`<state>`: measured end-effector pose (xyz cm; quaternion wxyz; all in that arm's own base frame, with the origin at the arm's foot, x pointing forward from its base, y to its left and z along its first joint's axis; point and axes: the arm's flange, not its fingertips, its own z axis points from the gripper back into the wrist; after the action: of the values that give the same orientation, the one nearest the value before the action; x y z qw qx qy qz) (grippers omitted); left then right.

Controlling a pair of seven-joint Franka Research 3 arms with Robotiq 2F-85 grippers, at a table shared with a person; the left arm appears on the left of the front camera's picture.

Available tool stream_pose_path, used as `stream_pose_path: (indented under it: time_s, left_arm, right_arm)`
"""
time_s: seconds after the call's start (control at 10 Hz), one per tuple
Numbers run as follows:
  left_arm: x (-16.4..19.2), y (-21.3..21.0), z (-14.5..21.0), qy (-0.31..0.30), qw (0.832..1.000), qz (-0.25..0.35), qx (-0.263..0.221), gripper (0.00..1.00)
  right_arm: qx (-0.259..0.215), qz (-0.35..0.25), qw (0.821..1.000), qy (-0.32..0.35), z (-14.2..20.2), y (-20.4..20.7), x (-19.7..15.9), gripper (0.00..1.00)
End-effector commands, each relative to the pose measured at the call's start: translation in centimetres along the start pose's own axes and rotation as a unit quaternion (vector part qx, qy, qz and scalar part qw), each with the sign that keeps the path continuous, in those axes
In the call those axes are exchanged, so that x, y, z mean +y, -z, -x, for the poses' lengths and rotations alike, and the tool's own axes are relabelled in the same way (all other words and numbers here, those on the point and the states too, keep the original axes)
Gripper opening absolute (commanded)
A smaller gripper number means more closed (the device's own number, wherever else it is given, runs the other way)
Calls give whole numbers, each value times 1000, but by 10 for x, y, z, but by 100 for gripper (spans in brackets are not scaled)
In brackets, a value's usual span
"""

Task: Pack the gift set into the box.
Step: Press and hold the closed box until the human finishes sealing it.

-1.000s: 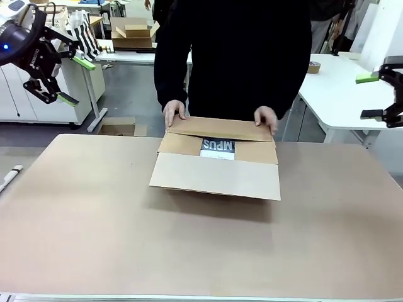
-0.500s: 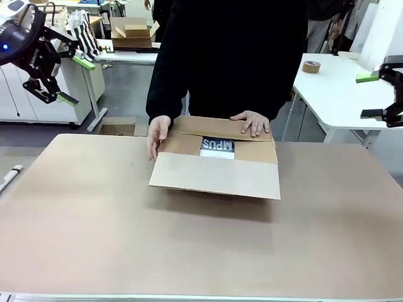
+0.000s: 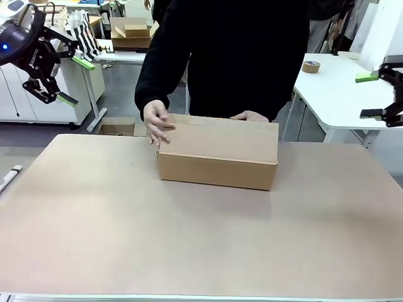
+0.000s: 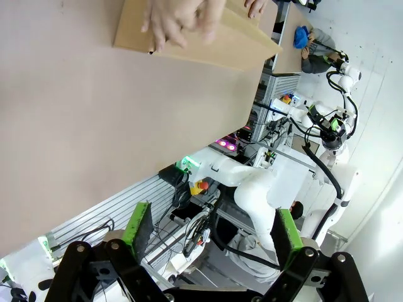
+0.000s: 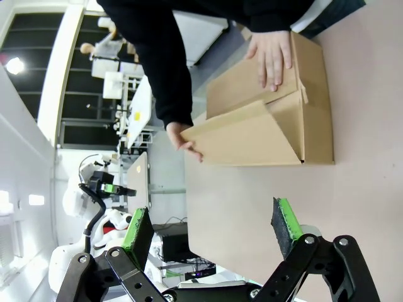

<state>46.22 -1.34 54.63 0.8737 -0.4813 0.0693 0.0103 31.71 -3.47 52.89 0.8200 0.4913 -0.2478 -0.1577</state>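
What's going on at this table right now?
A person is closing the box on the table, with one hand at its left end and the other hand on the far flap. In the front view the top looks shut. The left gripper and right gripper hang open, off to the sides.

Person's hands [image 3: 157, 124] on box [image 3: 217, 153] block far side; near tabletop [image 3: 201, 245] free.
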Motion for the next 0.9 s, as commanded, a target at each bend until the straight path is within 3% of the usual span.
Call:
stream_pose_path:
  time_s: [0.0, 0.8]
  left_arm:
    - [1, 1, 3, 1, 1000, -9, -4, 100]
    - [1, 1, 3, 1, 1000, -9, -4, 100]
  right_arm:
    - [-5, -10, 1000, -4, -2, 3, 4, 100]
    - [-5, -10, 1000, -4, -2, 3, 4, 100]
